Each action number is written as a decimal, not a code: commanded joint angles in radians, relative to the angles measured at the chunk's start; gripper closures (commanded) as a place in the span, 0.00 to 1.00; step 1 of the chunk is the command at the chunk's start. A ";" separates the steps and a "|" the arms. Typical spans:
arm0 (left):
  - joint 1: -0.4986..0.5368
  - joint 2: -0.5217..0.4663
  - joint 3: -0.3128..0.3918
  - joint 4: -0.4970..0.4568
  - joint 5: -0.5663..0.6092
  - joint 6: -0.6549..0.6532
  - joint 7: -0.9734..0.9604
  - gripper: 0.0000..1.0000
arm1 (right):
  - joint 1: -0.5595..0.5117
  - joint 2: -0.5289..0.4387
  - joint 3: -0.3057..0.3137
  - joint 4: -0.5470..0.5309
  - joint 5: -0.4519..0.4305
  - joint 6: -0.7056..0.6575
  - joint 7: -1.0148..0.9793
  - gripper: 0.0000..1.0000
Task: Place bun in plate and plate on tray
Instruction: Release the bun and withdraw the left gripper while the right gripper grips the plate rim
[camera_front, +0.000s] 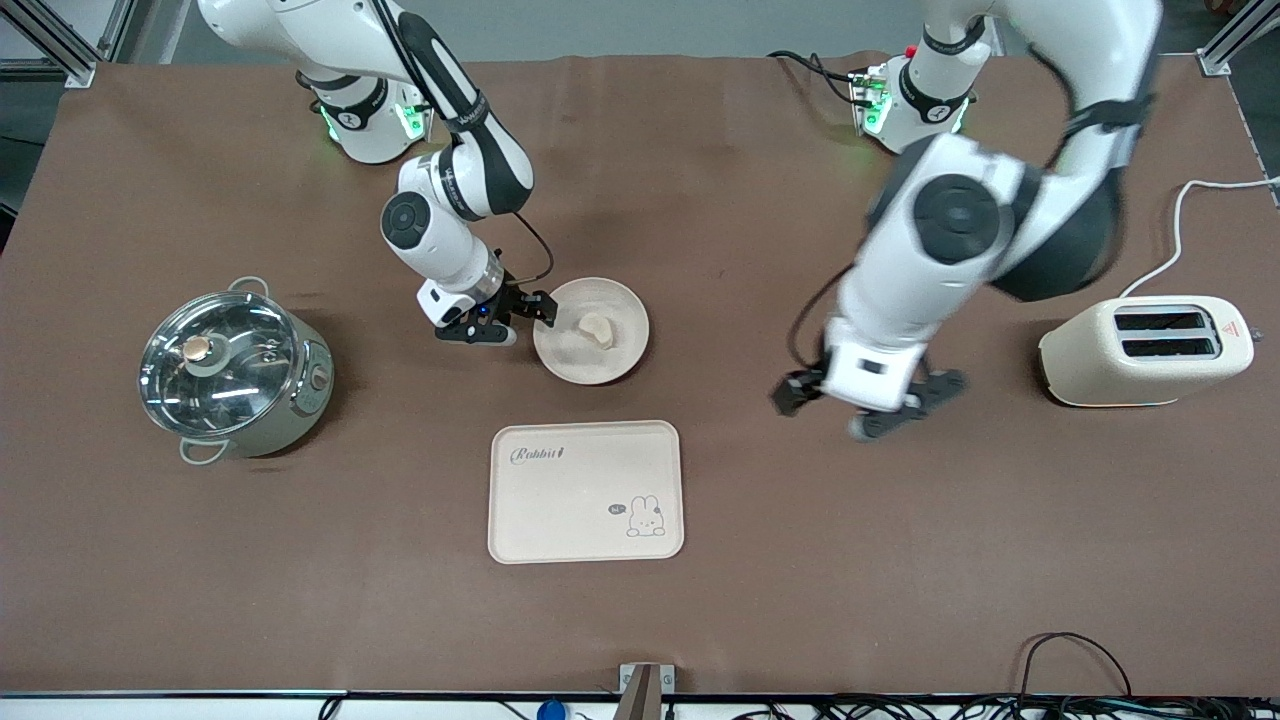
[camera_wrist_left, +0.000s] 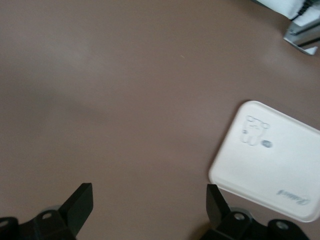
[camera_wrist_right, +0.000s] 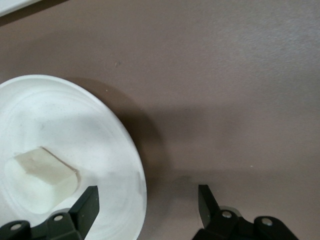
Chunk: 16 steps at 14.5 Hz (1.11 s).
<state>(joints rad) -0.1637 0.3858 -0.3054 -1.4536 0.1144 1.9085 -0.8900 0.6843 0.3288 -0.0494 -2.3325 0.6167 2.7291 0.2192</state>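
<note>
Brown table (camera_front: 700, 620): bun (camera_front: 598, 326) in plate (camera_front: 560, 360); right gripper (camera_front: 528, 312) wide astride rim; left gripper (camera_front: 868, 402) wide, empty, blurred; tray (camera_front: 585, 500) bare.

Left gripper (camera_wrist_left: 150, 207) spread wide over table (camera_wrist_left: 125, 90), near tray (camera_wrist_left: 272, 160).

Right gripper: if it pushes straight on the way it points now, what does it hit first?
Most likely the plate. The right gripper is open at the plate's rim, one finger over the rim, the other over bare table. The bun lies further in. Its height above the rim is unclear.
</note>
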 joint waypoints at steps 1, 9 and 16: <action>0.105 -0.070 -0.004 0.029 0.021 -0.101 0.210 0.00 | 0.009 0.027 -0.003 0.025 0.025 0.004 -0.006 0.26; 0.317 -0.272 -0.006 0.029 0.019 -0.307 0.689 0.00 | 0.011 0.047 -0.003 0.033 0.026 0.020 -0.006 0.50; 0.171 -0.433 0.189 -0.057 -0.033 -0.425 0.829 0.00 | 0.020 0.058 0.013 0.050 0.083 0.021 -0.011 0.64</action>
<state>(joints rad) 0.0294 0.0133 -0.1434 -1.4384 0.1080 1.4865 -0.0792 0.6892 0.3733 -0.0376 -2.2968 0.6645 2.7388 0.2183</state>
